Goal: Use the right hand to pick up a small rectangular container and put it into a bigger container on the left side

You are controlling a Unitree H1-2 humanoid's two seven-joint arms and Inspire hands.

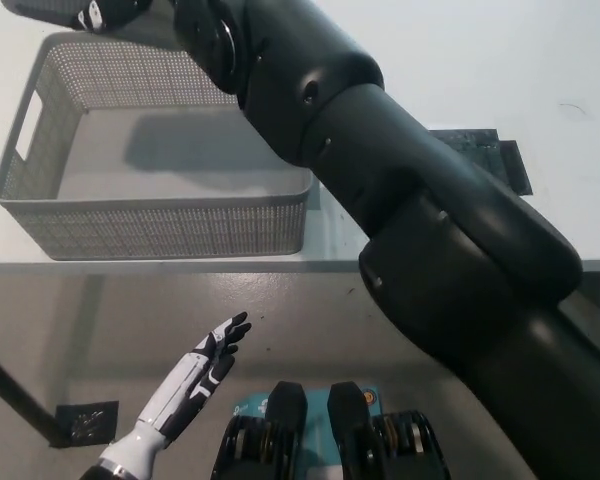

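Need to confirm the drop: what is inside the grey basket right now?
The visible floor of the grey basket is bare apart from a shadow. The black right arm covers its right rear corner, so that part is unseen.

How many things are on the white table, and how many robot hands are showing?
Baskets: 1, the grey basket
Black patches: 1, the black patch, partly hidden by the right arm
Robot hands: 2, the left hand resting below the table edge, and the right hand at the top edge
Total: 4
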